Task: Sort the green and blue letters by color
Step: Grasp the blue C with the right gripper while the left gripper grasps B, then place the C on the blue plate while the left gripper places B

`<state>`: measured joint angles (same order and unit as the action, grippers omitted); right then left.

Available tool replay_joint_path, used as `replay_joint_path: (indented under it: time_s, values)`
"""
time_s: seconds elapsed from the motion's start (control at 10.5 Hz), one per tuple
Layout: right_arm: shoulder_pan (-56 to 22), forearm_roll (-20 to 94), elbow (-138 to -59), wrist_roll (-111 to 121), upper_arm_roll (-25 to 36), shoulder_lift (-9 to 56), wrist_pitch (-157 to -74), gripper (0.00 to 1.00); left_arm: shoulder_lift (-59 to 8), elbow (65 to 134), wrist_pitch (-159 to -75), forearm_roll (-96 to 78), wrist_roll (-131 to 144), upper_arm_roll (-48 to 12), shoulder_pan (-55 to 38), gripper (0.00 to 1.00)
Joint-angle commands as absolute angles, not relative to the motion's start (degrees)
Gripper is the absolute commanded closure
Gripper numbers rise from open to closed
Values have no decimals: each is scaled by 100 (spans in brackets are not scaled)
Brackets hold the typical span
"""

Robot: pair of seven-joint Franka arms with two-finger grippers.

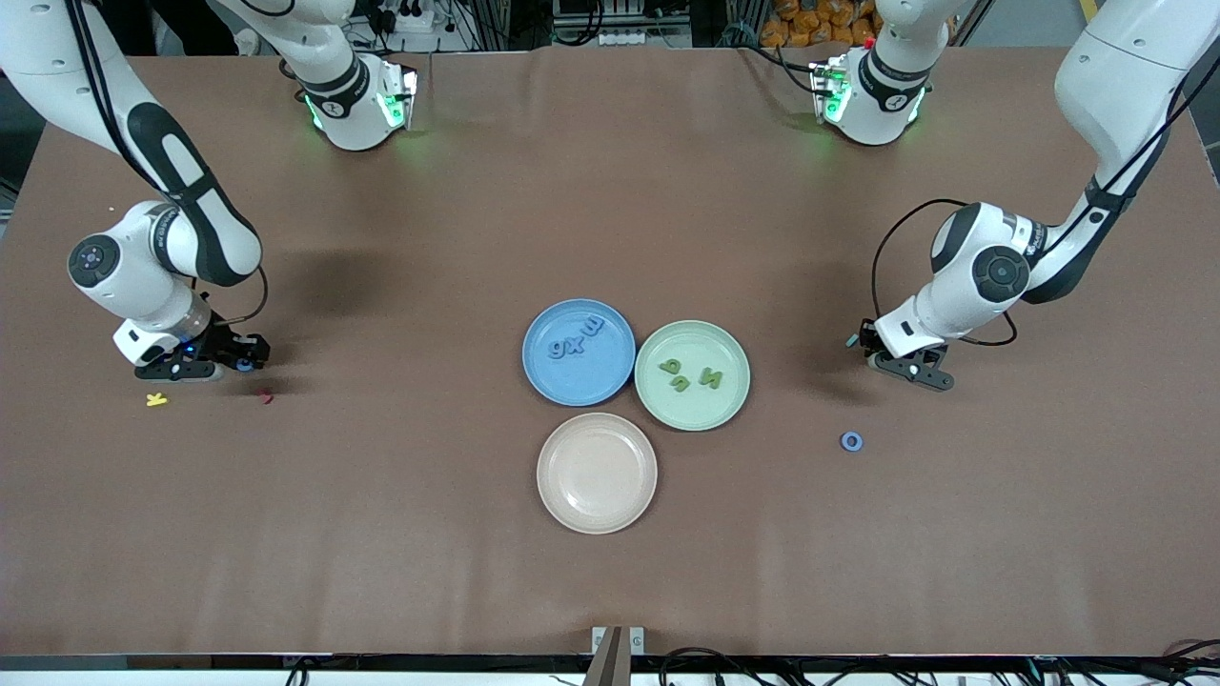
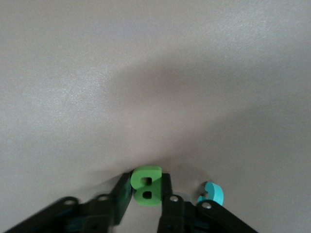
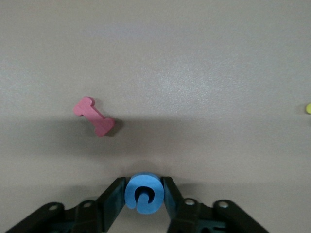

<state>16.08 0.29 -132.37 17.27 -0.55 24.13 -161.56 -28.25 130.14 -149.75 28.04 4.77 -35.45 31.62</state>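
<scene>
Front view: three plates cluster at mid-table. The blue plate (image 1: 579, 352) carries three blue letters (image 1: 576, 342); touching its edge at about 3 o'clock, the green plate (image 1: 692, 374) carries three green letters (image 1: 690, 375). The beige plate (image 1: 597, 472) lies at 6 o'clock from the pair, nearer the camera. A blue ring letter (image 1: 851, 441) lies alone on the brown table (image 1: 610, 191), at roughly 4 o'clock from the green plate and well apart from it. The left gripper (image 1: 910, 367) hangs low over the table toward the left arm's end, with the ring letter at about 7 o'clock from it. The right gripper (image 1: 212, 360) sits low toward the right arm's end. A yellow letter (image 1: 156, 399) lies at 7 o'clock from it and a dark red letter (image 1: 267, 396) at 4 o'clock, both near it.

Left wrist view: the left gripper (image 2: 146, 196) has its black fingers (image 2: 121, 196) pinching a green letter B (image 2: 146, 184) between them, above bare table. A small teal piece (image 2: 212, 192) shows at 3 o'clock from the letter, on the gripper side; what it is cannot be told.

Right wrist view: the right gripper (image 3: 145, 196) pinches a blue letter G (image 3: 144, 193) between its fingers (image 3: 114, 196). The dark red letter (image 3: 94, 116), pink here and bone-shaped, lies on the table at 11 o'clock from the held piece, apart from it. A sliver of the yellow letter (image 3: 308, 108) shows at the frame's edge.
</scene>
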Motion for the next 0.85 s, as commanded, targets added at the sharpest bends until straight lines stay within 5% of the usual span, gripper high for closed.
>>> replay_joint_path:
  time_s: [0.0,0.19,0.47,0.76]
  values:
    - [1740,-35,-13280,1740,-149,2417,-16163,100,-2857,12999,-15073,3015,580,-3542,3199,100]
    - [1566,34,-13149,1627,-158,2182,-15972,100,-2612,12947,-15056,3006,571,-3551,3208,100]
    - [549,70,-12657,129,-149,1706,-14443,100,-2163,12702,-14785,2918,562,-3751,3199,100]
    - [-751,70,-12420,-1243,-158,1723,-14405,100,-2232,11929,-13924,2254,615,-4235,3147,100]
